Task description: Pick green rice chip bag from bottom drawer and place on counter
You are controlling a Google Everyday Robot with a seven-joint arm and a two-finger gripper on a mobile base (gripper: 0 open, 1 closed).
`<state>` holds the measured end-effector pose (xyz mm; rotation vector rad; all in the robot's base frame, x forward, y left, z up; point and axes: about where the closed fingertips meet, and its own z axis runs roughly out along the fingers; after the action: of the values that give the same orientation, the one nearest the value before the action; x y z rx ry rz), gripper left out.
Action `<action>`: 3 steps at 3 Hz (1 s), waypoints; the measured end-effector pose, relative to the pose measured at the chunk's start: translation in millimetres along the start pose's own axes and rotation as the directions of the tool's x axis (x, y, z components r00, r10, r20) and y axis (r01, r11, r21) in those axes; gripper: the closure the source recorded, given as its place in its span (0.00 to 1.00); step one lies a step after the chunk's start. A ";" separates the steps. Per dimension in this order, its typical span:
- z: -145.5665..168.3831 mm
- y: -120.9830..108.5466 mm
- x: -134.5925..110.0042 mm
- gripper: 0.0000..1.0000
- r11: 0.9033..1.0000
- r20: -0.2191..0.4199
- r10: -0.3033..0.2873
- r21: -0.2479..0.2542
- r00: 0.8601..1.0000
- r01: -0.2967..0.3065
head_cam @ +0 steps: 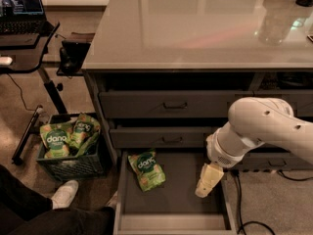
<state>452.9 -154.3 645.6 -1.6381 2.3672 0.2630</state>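
Observation:
The green rice chip bag (pixel 146 169) lies flat on the dark floor of the open bottom drawer (pixel 171 220), at its back left. My gripper (pixel 205 182) hangs over the right side of the drawer, to the right of the bag and apart from it, its pale tip pointing down and left. The white arm (pixel 264 131) comes in from the right in front of the cabinet. The counter (pixel 195 28) is the wide glossy pale grey top above the drawers.
Two closed narrow drawers with bar handles (pixel 173 104) sit above the open one. A black mesh crate (pixel 68 151) with similar green bags stands at the left. A black desk with a laptop (pixel 19 18) is at the far left. A person's leg and shoe (pixel 63 195) are at the bottom left. A cable (pixel 239 204) runs along the floor at the right.

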 end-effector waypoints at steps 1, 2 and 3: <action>26.4 2.0 5.3 0.00 0.999 0.029 0.032 -0.007 0.999 -0.032; 75.6 -7.9 18.0 0.00 0.997 0.083 0.083 -0.011 0.993 -0.083; 123.3 -26.7 26.0 0.00 0.992 0.166 0.123 -0.017 0.979 -0.122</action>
<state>481.7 -151.4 520.0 -1.4153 2.3442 0.4141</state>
